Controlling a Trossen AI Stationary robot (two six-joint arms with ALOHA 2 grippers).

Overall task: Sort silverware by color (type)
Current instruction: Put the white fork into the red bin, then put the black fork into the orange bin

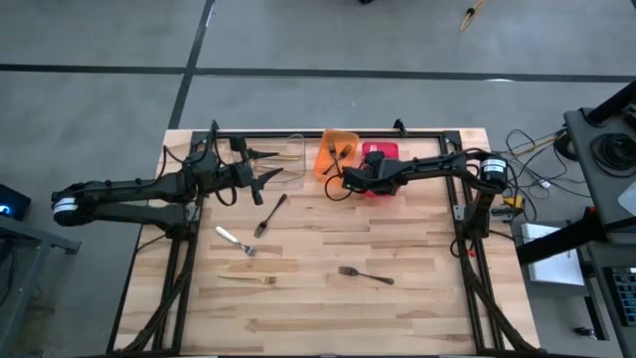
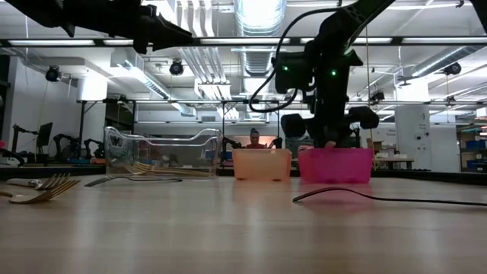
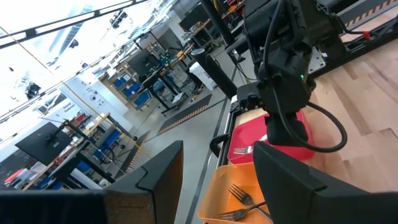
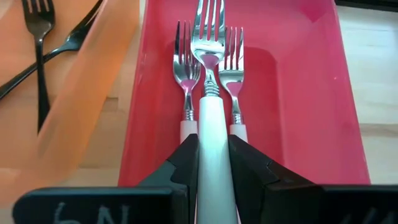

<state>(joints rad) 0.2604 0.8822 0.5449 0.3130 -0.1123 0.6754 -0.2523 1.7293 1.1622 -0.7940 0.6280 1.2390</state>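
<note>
Three silver forks at the red bin (image 4: 298, 93), one gripped by the right claw (image 4: 211, 158).

High view: four forks lie loose on the counter (image 1: 417, 308); the left claw (image 1: 260, 164) is held over the clear bin (image 1: 290, 149).
Low view: a black fork (image 2: 365, 196) lies before the red bin.
Left wrist view: left claw fingers (image 3: 292, 180) are spread apart, empty.
Right wrist view: a white-handled fork (image 4: 210, 106) is clamped above two others; black forks (image 4: 43, 43) lie in the orange bin (image 4: 93, 81).

- Red bin (image 4: 311, 93): silver forks (image 4: 209, 37) with white handles.
- Orange bin (image 4: 87, 81): black forks (image 4: 38, 37).
- Clear bin (image 2: 160, 152): gold utensils (image 2: 152, 169).
- Table (image 1: 417, 308): pale wood planks, black frame.
- Black fork (image 1: 366, 274) near the middle of the table.
</note>
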